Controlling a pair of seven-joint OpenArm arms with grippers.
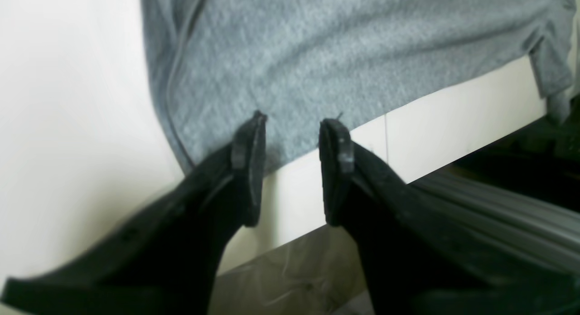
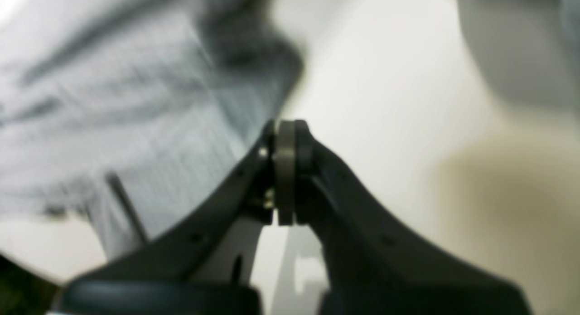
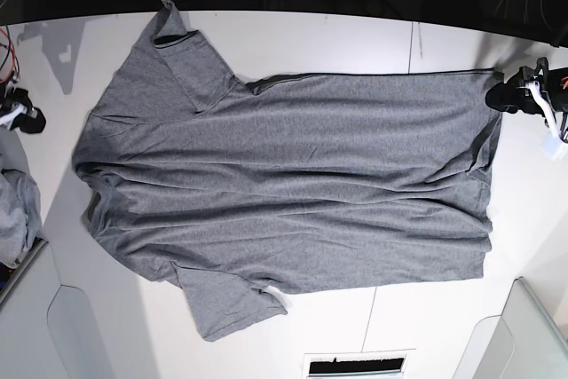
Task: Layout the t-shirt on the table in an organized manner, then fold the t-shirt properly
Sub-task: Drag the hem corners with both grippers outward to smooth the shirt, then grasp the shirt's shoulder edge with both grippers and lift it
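T-shirt (image 3: 293,175) whole (base view only); wrists partial.

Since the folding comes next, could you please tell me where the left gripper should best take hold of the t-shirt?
Probably the t-shirt's hem corner at the far table edge, approached from outside: it lies flat just before the open left gripper.

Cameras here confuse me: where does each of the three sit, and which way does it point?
Base: overhead, looking straight down on the t-shirt spread on the table; both arm ends show at the side edges.
Left wrist: behind the open left gripper, facing the shirt's corner at the table edge.
Right wrist: behind the shut right gripper, blurred, facing fabric and table.
All views share the t-shirt.
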